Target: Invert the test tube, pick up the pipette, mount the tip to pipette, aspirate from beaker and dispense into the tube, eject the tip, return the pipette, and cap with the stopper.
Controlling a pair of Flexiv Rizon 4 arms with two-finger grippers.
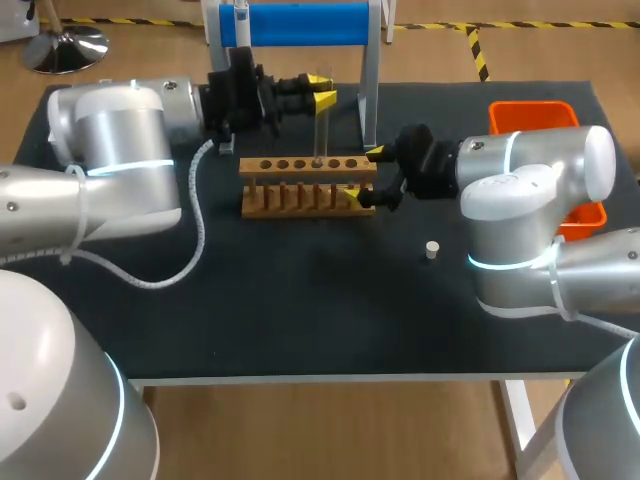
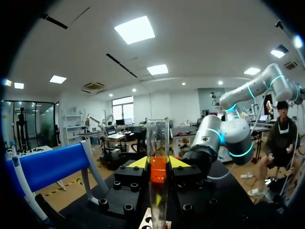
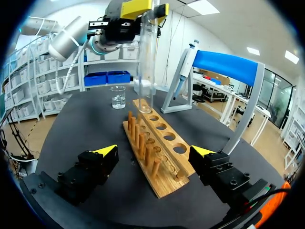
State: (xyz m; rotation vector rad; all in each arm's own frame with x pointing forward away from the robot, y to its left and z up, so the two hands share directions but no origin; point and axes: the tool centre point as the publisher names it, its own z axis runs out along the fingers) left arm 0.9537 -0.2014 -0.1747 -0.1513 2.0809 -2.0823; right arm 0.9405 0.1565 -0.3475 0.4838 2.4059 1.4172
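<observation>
Black table [image 1: 300, 320] shows one rack [image 1: 308, 168], one stopper [image 1: 432, 250], one held tube [image 1: 320, 130].

Clear smooth glass test tube [image 3: 147, 57], light wooden rack [image 1: 308, 186] (grain faintly visible on its top board), matt black surface [image 1: 300, 320], glossy silver-white shell on the left arm [image 1: 120, 130], matt black left end effector [image 1: 322, 91] with yellow plastic-looking tips, glossy orange plastic bin [image 1: 530, 115], clear glass beaker [image 3: 118, 97].

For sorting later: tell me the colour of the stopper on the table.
The stopper is off-white; the head view shows it best.
</observation>
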